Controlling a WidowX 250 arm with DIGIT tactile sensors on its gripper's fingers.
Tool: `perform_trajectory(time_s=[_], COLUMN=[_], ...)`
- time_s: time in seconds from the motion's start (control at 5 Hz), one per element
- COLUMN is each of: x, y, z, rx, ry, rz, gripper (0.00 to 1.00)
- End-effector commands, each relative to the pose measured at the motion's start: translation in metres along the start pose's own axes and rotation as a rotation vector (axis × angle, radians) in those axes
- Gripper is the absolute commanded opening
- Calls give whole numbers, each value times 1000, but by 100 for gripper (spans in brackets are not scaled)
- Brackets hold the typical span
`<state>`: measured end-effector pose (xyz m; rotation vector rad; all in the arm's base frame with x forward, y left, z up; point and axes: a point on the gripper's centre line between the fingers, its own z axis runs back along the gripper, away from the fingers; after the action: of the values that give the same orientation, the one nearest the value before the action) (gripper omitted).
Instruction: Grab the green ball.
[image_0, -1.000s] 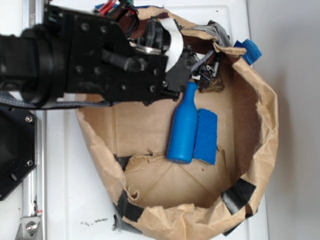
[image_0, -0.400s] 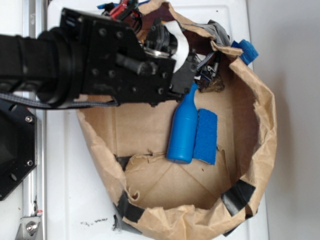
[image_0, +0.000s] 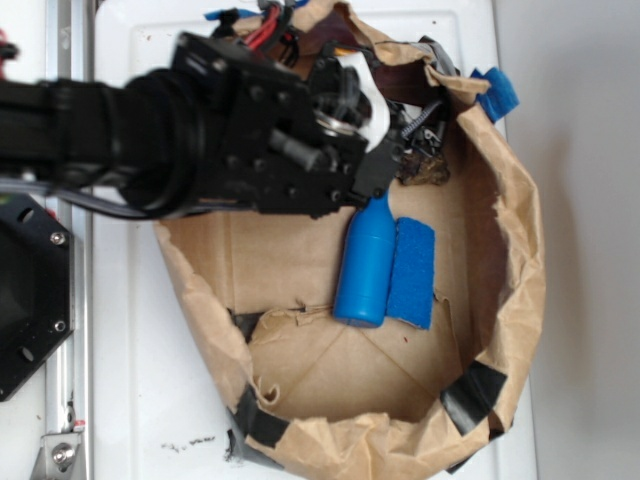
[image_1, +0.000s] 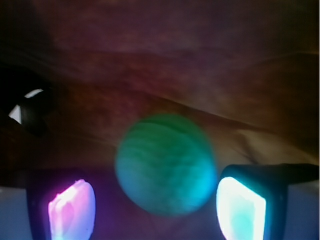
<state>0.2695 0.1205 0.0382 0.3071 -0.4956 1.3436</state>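
Note:
The green ball fills the middle of the wrist view, blurred and close, lying on brown paper in dim light. My gripper is open. Its left pad stands clear of the ball and its right pad is just beside the ball's edge. The ball sits between and slightly ahead of the fingertips. In the exterior view the black arm reaches into the back left of the paper bag and hides both the ball and the fingertips.
A blue bottle lies in the bag with its neck under the arm, and a blue sponge lies beside it. A dark brown rock and cables sit at the bag's back wall. A blue piece hangs on the rim.
The arm has moved right and slightly toward the front of the bag, now covering the bottle's neck. The bottle and sponge have not moved.

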Motion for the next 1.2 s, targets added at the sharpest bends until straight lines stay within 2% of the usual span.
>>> perform_trajectory(time_s=[0.0, 1.0], x=[-7, -7], y=[-6, -5], z=[0, 1], rx=[-37, -37], ry=[-36, -19], rz=[1, -41], gripper=[0, 0])
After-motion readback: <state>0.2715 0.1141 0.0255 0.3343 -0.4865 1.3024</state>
